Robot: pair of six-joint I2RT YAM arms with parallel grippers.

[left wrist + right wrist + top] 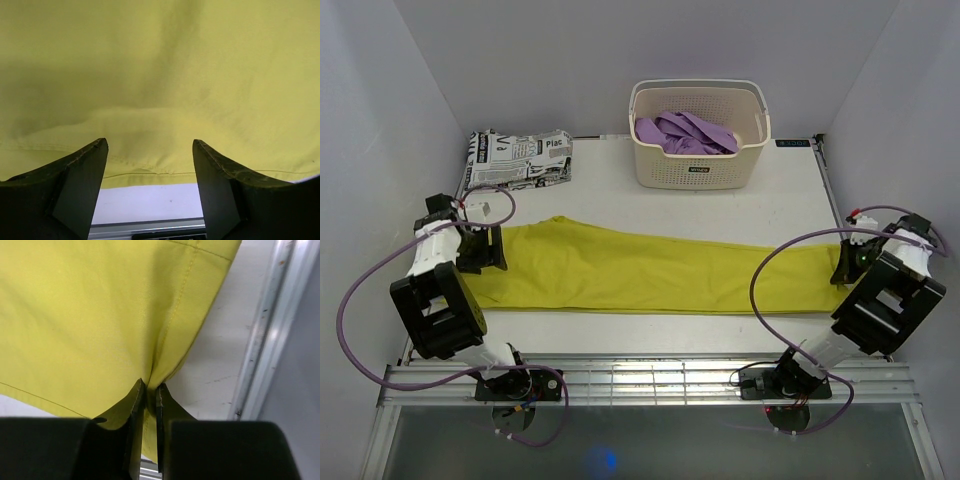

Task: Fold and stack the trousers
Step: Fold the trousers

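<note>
We judge the task to be at an early stage. The yellow trousers (640, 268) lie stretched flat between our two grippers, and no crosswise fold shows.

The right gripper (150, 390) has its fingers clamped on a pinch of fabric at one end. The left gripper (149, 145) has its fingers apart, with the opposite edge lying between them.

Folding and stacking are not yet done.

Well beyond the fingers, the basket (700, 175) holds a purple garment (685, 133). A folded printed garment (518, 158) lies just beyond the left fingers.
</note>
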